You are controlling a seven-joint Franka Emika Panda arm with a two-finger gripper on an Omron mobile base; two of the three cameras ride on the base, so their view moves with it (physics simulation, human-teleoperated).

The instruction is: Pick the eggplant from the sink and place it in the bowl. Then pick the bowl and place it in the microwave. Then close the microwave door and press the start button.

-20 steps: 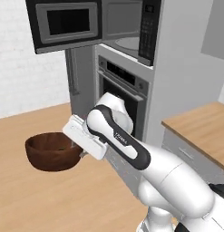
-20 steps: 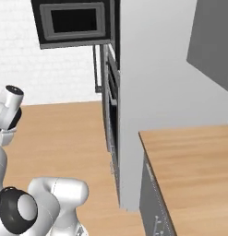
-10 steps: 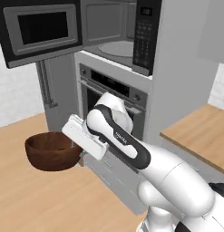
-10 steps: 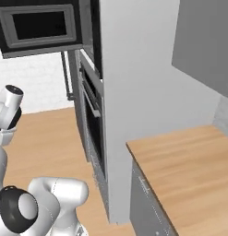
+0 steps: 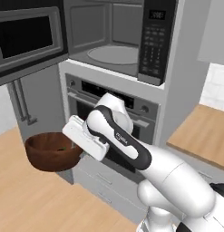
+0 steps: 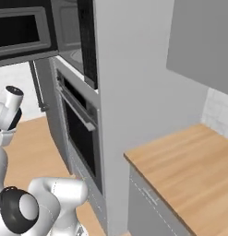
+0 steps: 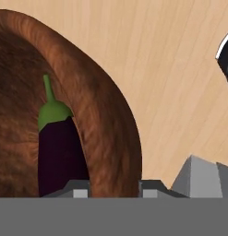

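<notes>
In front of the open microwave (image 5: 115,43), now nearer as the base drives in, the end effector (image 7: 110,186) stays clenched on the bowl (image 5: 52,151) rim, eggplant (image 7: 60,150) inside, ready to load.

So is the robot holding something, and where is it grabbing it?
Yes. Its hand is shut on the wooden bowl, pinching the bowl's rim with one fingertip on each side of the wall. The eggplant lies inside.

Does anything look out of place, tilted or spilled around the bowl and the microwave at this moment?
Nothing stands out. The gripper holds the bowl by its rim, roughly level, below the microwave. The eggplant lies inside the bowl, nothing spilled. The microwave door stands open, as it must for loading.
</notes>
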